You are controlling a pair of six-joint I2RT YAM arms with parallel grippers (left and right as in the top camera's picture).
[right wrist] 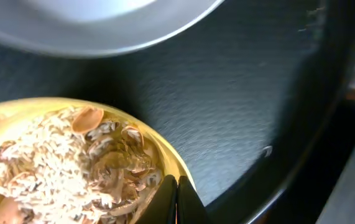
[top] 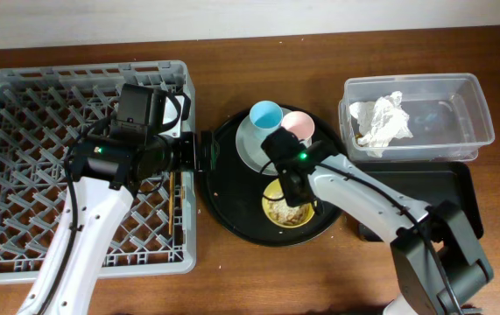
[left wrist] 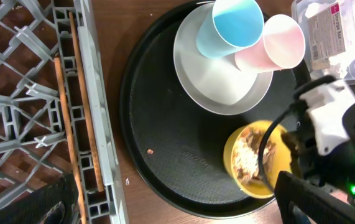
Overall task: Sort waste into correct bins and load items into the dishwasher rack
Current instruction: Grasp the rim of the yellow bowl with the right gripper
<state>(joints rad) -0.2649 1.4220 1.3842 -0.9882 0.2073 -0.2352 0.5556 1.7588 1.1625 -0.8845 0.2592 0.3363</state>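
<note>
The yellow bowl (top: 276, 213) holds beige food scraps (top: 287, 210) on the round black tray. My right gripper (top: 297, 194) is shut on the bowl's rim, seen close in the right wrist view (right wrist: 176, 196) beside the scraps (right wrist: 53, 162). The grey-green plate (top: 248, 147) carries the light-blue cup (top: 265, 114) and the pink cup (top: 299, 125). My left gripper (top: 204, 150) is open and empty at the edge of the dishwasher rack (top: 22, 114). The chopsticks (left wrist: 62, 106) lie in the rack. The white napkin (top: 383, 121) lies in the clear tub (top: 460, 105). The shallow black tray (top: 442, 188) sits in front of the tub.
The large round black tray (top: 232, 197) sits between the rack and the bins on a brown wooden table (top: 258, 280). The right arm crosses over the black rectangular tray's left end.
</note>
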